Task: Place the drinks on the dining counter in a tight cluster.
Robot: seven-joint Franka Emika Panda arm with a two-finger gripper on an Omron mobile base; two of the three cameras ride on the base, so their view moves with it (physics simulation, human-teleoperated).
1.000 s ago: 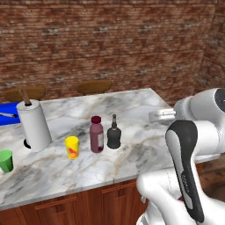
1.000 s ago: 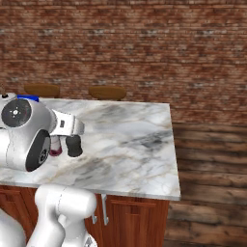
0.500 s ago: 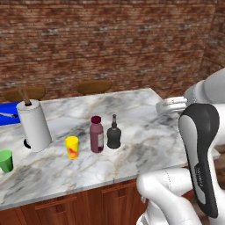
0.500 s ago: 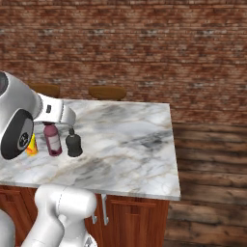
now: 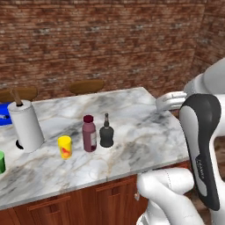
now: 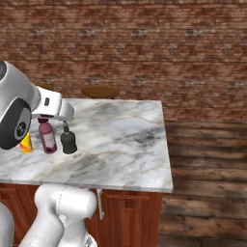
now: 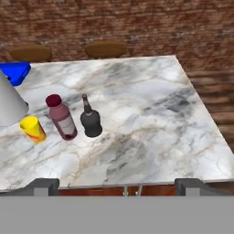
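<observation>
— Where did the drinks stand on the wide white-grey veined marble dining counter [image 5: 132,127] with its reddish wood base?

— The tall maroon bottle with the dark red cap [image 5: 89,133] and the squat black thin-necked bottle [image 5: 106,132] stood upright just beside each other, near the middle of the counter's left half, the black one on the right. A small yellow cup [image 5: 64,146] stood just left of the maroon bottle.

— And further left?

— A white paper-towel roll on a dark stand [image 5: 25,125], a green cup [image 5: 1,161] at the left edge, and something blue [image 7: 14,71] toward the far left.

— The gripper?

— The two-finger gripper [image 7: 117,186] hung above the counter's near edge, well apart from the bottles, jaws spread wide and holding nothing.

— Beyond the counter?

— Two brown wooden stools [image 6: 100,91] and a brick wall [image 6: 144,43].
</observation>
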